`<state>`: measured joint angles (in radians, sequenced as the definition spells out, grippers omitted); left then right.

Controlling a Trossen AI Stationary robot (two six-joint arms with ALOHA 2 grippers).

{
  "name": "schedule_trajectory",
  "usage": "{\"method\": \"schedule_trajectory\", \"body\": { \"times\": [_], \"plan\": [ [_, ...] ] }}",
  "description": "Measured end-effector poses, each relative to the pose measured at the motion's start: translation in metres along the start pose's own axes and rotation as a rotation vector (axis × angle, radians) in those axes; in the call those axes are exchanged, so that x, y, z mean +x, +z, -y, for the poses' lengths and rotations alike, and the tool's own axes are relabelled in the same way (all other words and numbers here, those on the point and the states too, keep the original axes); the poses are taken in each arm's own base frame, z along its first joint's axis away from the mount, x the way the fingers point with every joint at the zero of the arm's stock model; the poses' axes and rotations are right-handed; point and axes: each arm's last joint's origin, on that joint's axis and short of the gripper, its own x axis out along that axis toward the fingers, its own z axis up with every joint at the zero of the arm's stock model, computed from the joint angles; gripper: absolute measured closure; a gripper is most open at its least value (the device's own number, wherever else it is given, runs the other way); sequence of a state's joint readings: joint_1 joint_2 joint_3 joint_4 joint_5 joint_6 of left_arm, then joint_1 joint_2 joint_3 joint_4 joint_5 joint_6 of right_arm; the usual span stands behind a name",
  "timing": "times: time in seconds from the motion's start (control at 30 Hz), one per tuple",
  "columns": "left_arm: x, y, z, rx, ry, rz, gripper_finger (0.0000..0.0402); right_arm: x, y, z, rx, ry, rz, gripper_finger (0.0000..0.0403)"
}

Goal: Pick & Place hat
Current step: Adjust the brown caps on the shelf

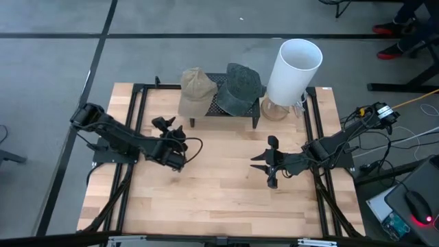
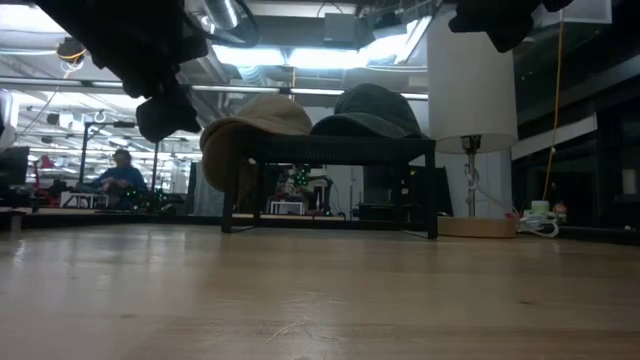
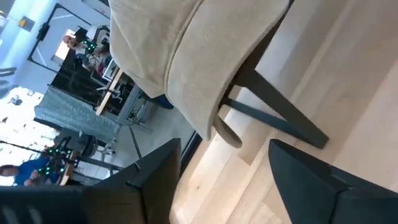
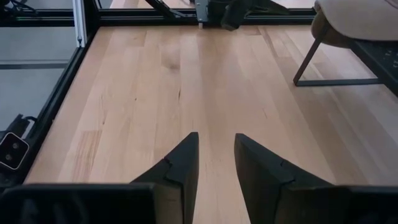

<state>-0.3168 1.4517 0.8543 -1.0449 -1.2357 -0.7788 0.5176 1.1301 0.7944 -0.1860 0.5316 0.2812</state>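
Observation:
A tan hat (image 1: pixel 195 88) lies draped over the left end of a low black mesh rack (image 1: pixel 236 111), with its brim hanging down past the rack's edge (image 3: pixel 186 68). A dark grey hat (image 1: pixel 241 88) sits on the rack beside it (image 2: pixel 375 108). My left gripper (image 1: pixel 168 126) hovers open just near of the tan hat, its fingers pointing at the hat's hanging side (image 3: pixel 225 146). My right gripper (image 1: pixel 265 162) hangs over the bare table right of centre, open by a narrow gap (image 4: pixel 216 140) and touching nothing.
A white lamp (image 1: pixel 293 71) with a round wooden base stands at the rack's right end. Black frame rails (image 1: pixel 139 110) run along the table's left and right sides. Bare wooden table (image 1: pixel 219 171) lies between the two arms. People and desks show in the room beyond (image 2: pixel 120 175).

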Motion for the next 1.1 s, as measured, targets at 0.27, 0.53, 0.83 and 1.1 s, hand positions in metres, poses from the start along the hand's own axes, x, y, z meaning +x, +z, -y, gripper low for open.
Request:
{"method": "schedule_trajectory", "body": {
  "times": [0.27,0.53,0.83,1.1],
  "plan": [
    [0.019,0.005,-0.004,-0.076,0.046,-0.046,0.0129,0.0,0.0,0.0,0.005,0.0,0.0,0.0299],
    [0.042,0.009,-0.008,-0.072,0.077,-0.127,0.0131,0.0,0.0,0.0,0.007,0.0,0.0,0.0299],
    [0.055,0.019,-0.002,-0.031,0.071,-0.115,0.0132,0.0,0.0,0.0,0.007,0.0,0.0,0.0299],
    [0.071,0.023,0.003,0.035,0.115,-0.124,0.0137,0.001,-0.001,0.0,0.021,-0.002,-0.007,0.0299]
  ]
}}
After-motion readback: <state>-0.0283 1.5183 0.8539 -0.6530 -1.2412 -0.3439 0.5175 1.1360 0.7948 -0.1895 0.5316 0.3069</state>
